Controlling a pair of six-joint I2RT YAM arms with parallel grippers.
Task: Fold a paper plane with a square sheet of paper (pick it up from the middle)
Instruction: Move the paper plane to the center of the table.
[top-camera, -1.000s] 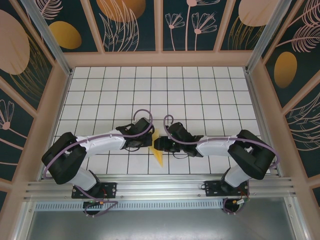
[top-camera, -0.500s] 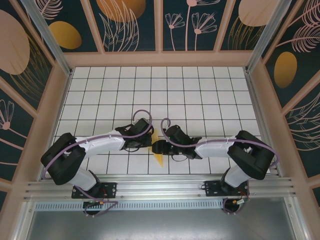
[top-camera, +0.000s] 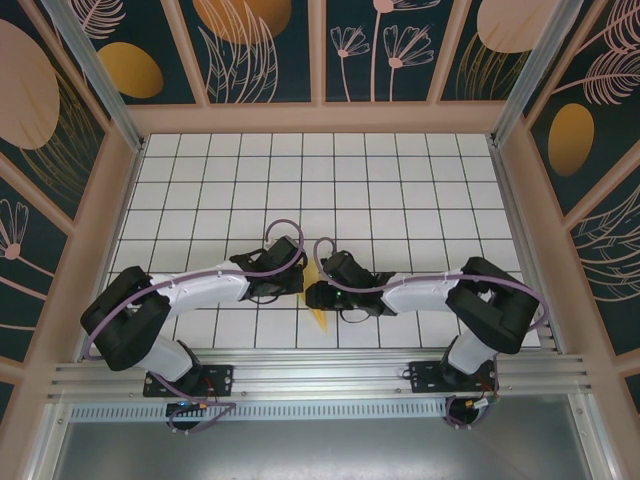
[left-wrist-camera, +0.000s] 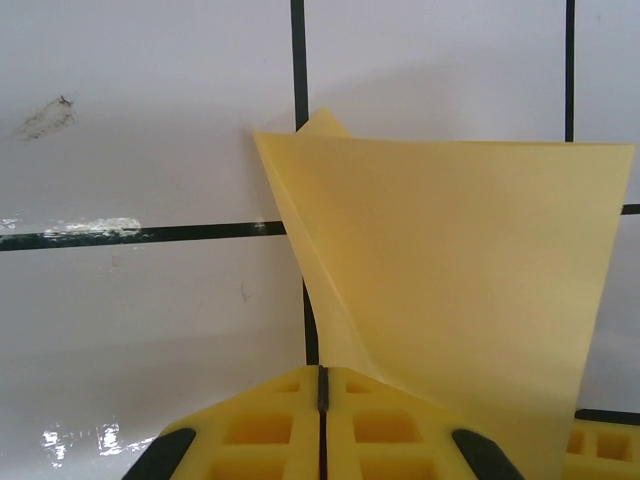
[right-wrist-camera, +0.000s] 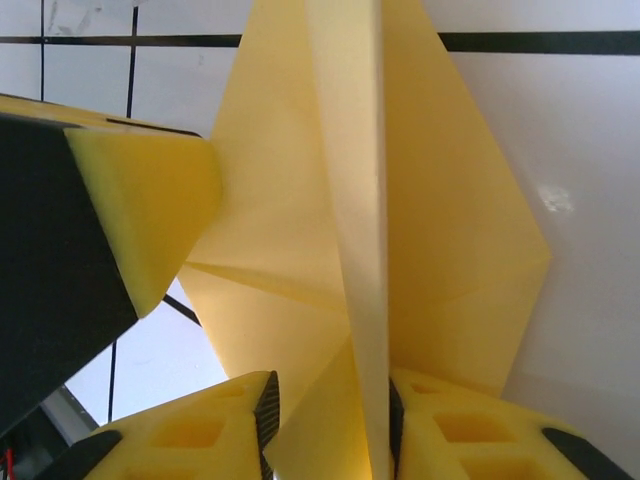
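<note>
Two arms, elbows out, wrists meeting low over the near-centre tiles.
Table (top-camera: 400, 180): glossy white tiles, black grid lines. Paper plane (top-camera: 318, 318): thin matte yellow, part-folded, pointed, centre ridge raised; lies between both grippers near the front edge. Left gripper (left-wrist-camera: 320, 375): jaws together, paper lapping one finger, pinch unclear. Right gripper (right-wrist-camera: 328, 385): pocketed yellow fingers (right-wrist-camera: 470, 430) apart, either side of the ridge.
</note>
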